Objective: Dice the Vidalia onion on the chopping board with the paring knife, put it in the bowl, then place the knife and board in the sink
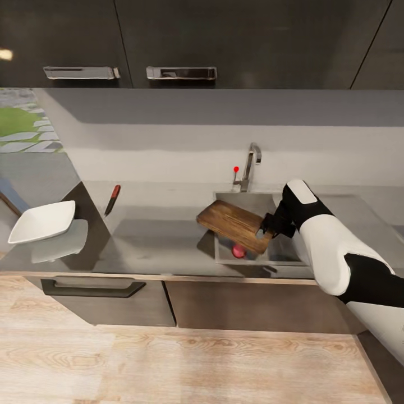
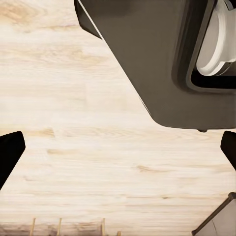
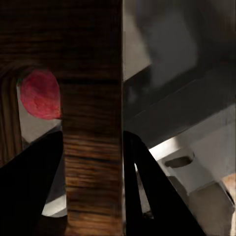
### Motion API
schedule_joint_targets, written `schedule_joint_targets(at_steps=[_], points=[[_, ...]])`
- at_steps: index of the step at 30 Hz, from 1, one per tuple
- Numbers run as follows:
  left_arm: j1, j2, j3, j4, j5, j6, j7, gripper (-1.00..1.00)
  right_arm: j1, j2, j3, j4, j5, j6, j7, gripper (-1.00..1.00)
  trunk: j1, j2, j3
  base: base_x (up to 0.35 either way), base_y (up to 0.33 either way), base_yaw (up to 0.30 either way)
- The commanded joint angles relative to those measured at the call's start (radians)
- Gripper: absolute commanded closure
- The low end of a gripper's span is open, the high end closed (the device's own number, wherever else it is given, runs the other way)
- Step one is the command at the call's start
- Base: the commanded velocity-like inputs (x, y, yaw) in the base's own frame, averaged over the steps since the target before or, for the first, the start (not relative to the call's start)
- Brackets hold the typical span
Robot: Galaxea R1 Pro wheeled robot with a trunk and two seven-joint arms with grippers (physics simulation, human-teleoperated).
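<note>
My right gripper [image 3: 93, 187] has its two black fingers [image 3: 29, 187] closed on the rim of the chopping board [image 3: 83, 73], pinching the strip of dark, streaky wood beside its rounded slot handle; through that slot I see a red, rounded thing [image 3: 42, 93] below. In the head view, right of centre, the same gripper [image 1: 268, 225] holds the board [image 1: 233, 224] tilted over the sink [image 1: 280, 255], a rectangular grey steel basin, with the red rounded object [image 1: 239, 251] lying in the basin just under the board's lower edge. The chrome tap [image 1: 250, 165] with its red-tipped lever stands behind the basin. Further left on the glossy grey countertop [image 1: 157, 241], the paring knife [image 1: 112, 200] lies flat, red handle toward the wall, and at the left edge of the frame sits the white squarish bowl [image 1: 44, 221], mirrored in the worktop. My left gripper [image 2: 118, 147] is spread wide, its dark fingertips [image 2: 10, 152] at opposite edges of the frame, holding nothing, over pale wood-grain floor [image 2: 88, 147].
</note>
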Motion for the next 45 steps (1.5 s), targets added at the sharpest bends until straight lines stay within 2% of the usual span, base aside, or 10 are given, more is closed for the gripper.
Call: schedule_joint_targets(at_steps=[1, 2, 5, 11, 16, 29, 45], points=[[0.000, 0.000, 0.000, -0.001, 0.001, -0.001, 0.000, -1.00, 0.000, 0.000, 0.037, -0.010, -0.008, 0.015, -0.010, 1.00, 0.001, -0.002, -0.002, 0.000, 0.005, 0.000], [0.000, 0.000, 0.000, -0.002, 0.001, -0.001, 0.000, -1.00, 0.000, 0.000, 0.055, -0.013, -0.008, 0.018, -0.010, 1.00, 0.001, -0.002, -0.002, 0.000, 0.004, 0.000], [0.000, 0.000, -0.001, -0.001, 0.001, -0.001, 0.000, -1.00, 0.000, 0.000, 0.150, -0.024, -0.008, 0.031, -0.008, 1.00, 0.001, -0.002, -0.002, 0.000, 0.001, 0.000], [0.000, 0.000, -0.001, -0.001, 0.001, -0.001, -0.001, -1.00, 0.000, 0.000, 0.161, -0.025, -0.008, 0.032, -0.007, 1.00, 0.001, -0.002, -0.002, 0.042, 0.039, 0.000], [0.000, 0.000, -0.001, -0.001, 0.001, -0.001, -0.001, -1.00, 0.000, 0.001, 0.204, -0.031, -0.010, 0.032, 0.000, 1.00, 0.001, -0.002, -0.002, 0.156, 0.246, 0.000], [0.000, 0.000, -0.001, -0.002, 0.001, -0.001, -0.002, -1.00, 0.000, 0.019, 0.217, -0.067, -0.013, 0.033, 0.002, 1.00, 0.001, -0.002, -0.002, 0.129, 0.199, 0.014], [0.000, 0.000, -0.001, -0.002, 0.001, -0.001, -0.002, -1.00, 0.000, 0.023, 0.220, -0.067, -0.015, 0.034, 0.002, 1.00, 0.001, -0.002, -0.002, 0.003, 0.004, 0.264]])
